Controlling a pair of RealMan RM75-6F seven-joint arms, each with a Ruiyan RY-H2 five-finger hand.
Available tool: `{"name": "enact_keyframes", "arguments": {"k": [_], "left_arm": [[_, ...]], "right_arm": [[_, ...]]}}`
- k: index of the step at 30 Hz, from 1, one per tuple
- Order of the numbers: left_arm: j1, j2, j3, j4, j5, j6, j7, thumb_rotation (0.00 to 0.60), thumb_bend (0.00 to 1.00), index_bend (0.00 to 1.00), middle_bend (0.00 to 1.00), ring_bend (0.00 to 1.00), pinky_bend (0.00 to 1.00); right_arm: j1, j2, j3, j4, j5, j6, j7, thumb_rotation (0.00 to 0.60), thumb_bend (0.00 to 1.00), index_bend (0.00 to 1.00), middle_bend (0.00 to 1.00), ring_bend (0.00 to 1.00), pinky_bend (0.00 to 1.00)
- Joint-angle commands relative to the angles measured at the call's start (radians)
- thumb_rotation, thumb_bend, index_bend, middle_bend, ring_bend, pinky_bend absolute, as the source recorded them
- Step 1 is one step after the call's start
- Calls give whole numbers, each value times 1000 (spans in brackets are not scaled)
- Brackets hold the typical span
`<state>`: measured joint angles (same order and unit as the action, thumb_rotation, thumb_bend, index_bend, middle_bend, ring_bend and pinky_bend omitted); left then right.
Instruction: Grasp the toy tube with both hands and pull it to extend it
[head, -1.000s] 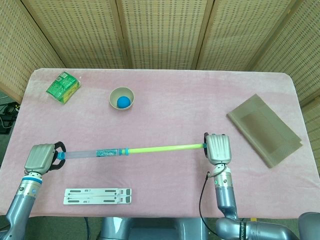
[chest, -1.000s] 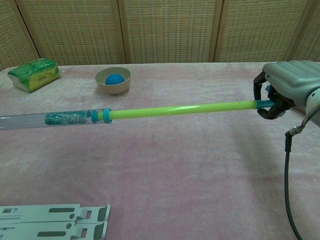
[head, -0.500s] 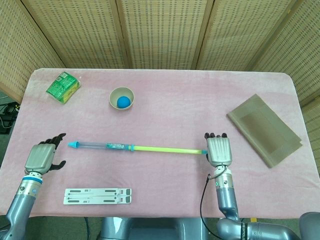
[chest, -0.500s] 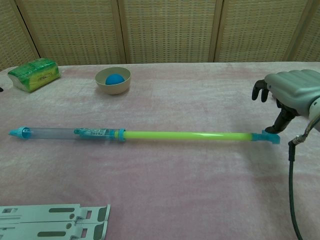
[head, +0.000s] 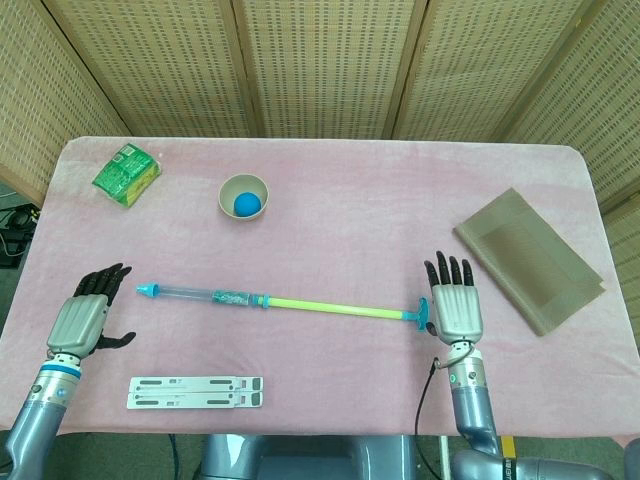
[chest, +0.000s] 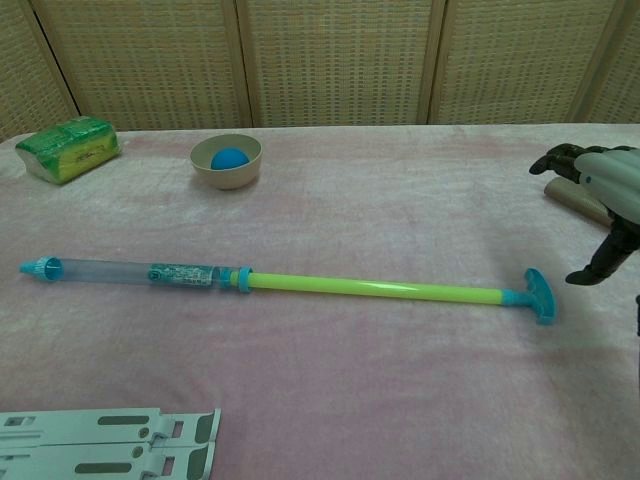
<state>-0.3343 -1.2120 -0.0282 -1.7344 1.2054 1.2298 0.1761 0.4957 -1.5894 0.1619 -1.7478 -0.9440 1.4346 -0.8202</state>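
The toy tube (head: 280, 301) (chest: 280, 281) lies extended on the pink cloth: a clear barrel with a teal tip at the left, a green rod and a teal handle (chest: 538, 294) at the right. My left hand (head: 88, 311) is open, fingers spread, a short way left of the teal tip and apart from it; the chest view does not show it. My right hand (head: 455, 303) (chest: 605, 205) is open just right of the handle, not touching it.
A beige bowl (head: 244, 195) with a blue ball stands at the back left. A green packet (head: 127, 174) lies in the far left corner. A brown mat (head: 527, 258) lies at the right. A white flat bracket (head: 195, 392) lies along the front edge.
Both hands have let go of the tube, which dropped onto the cloth. Both hands then drew outward, away from its ends, with fingers spread.
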Motion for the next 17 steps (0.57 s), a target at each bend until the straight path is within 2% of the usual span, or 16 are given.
{"name": "enact_keyframes", "arguments": {"k": [1, 5, 10, 17], "left_arm": [[54, -23, 38, 41, 132, 96, -43, 600, 185, 0, 0, 0, 0], [97, -58, 66, 97, 255, 211, -21, 600, 177, 0, 0, 0, 0], [147, -96, 80, 166, 327, 309, -24, 600, 176, 0, 0, 0, 0], [181, -103, 88, 210, 322, 313, -20, 600, 177, 0, 0, 0, 0]], "right_arm": [[-77, 79, -104, 1, -198, 8, 204, 600, 187, 114, 0, 0, 0], [-136, 121, -185, 73, -378, 66, 367, 600, 137, 67, 0, 0, 0], [-206, 143, -236, 171, -521, 166, 526, 600, 134, 55, 0, 0, 0], [-269, 169, -246, 240, -567, 211, 628, 600, 134, 55, 0, 0, 0]]}}
